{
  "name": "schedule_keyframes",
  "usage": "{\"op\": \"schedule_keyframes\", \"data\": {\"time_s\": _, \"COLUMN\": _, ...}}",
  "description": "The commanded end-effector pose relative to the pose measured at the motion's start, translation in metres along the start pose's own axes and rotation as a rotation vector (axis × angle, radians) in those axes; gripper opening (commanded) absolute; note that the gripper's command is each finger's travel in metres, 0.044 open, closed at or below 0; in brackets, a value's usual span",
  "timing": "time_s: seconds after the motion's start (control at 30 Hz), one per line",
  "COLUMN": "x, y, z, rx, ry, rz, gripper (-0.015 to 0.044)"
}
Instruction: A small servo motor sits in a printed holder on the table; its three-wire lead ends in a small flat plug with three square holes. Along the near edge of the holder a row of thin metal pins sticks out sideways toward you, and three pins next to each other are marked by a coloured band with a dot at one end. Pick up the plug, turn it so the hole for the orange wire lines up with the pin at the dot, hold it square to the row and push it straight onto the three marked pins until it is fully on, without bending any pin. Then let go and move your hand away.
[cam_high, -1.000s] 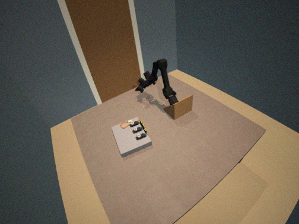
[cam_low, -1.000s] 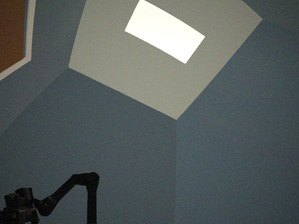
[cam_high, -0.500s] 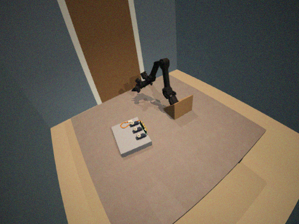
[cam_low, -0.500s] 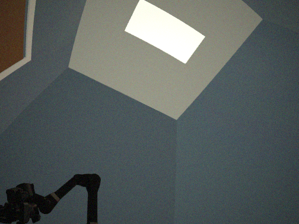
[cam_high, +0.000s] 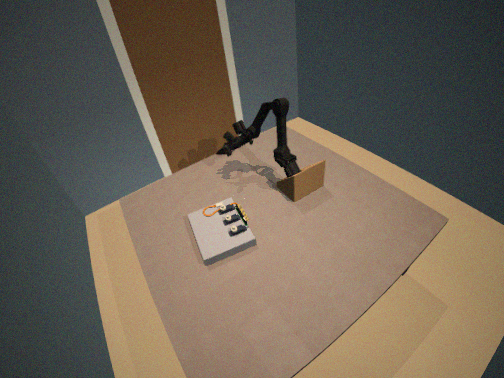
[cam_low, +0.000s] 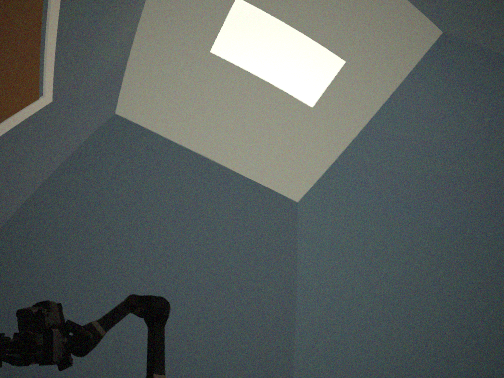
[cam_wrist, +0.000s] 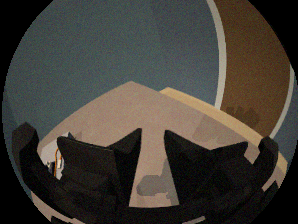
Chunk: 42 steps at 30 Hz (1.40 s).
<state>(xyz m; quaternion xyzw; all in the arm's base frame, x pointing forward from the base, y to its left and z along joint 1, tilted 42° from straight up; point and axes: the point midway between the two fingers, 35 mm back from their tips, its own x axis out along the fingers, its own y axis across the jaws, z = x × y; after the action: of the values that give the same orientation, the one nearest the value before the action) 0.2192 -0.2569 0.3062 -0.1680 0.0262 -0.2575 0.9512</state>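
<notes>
The grey holder lies on the table, with three dark servos with pale tops on it. The orange lead loops out beside the servo at the holder's far end. The row of pins, with yellow and green bits, runs along one edge. The plug and the marked band cannot be made out. My gripper is partly open and empty, raised above the table beyond the holder. In the wrist view the holder is at the left, partly hidden behind a finger.
An upright brown board stands by the arm's base. A grey-brown mat covers most of the wooden table. A brown door and blue walls are behind. The exterior view shows mainly walls, ceiling and part of the arm.
</notes>
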Motion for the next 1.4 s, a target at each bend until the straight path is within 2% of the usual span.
{"op": "schedule_keyframes", "data": {"time_s": 0.0, "x": 0.002, "y": 0.010, "z": 0.007, "rx": 0.016, "ry": -0.012, "rz": 0.016, "gripper": 0.0115}}
{"op": "schedule_keyframes", "data": {"time_s": 1.37, "x": 0.011, "y": 0.125, "z": 0.059, "rx": 0.165, "ry": -0.085, "rz": 0.234, "gripper": 0.0115}}
